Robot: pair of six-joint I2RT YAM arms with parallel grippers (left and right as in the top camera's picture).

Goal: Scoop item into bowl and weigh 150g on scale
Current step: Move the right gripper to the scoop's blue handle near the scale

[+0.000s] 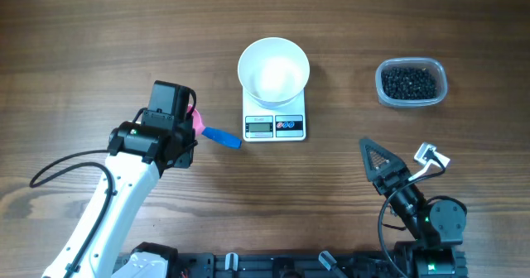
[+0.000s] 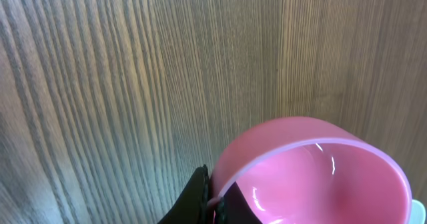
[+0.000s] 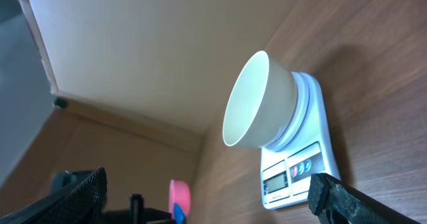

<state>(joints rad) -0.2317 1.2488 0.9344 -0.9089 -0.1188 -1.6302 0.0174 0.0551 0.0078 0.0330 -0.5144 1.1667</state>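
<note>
Your left gripper (image 1: 192,127) is clamped on the empty scoop (image 2: 313,177), just left of the scale (image 1: 274,126); the right gripper (image 1: 404,156) hangs wide open. The bowl (image 1: 273,69) sits empty on the scale, and the beads (image 1: 409,83) lie well right in the tub (image 1: 439,83). Scooping hasn't begun, so carry the scoop across, clear of the bowl.

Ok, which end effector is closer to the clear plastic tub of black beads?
Right. The right end effector sits just in front of the clear plastic tub, on the robot's side; the left end effector is far off, beyond the white digital scale.
</note>
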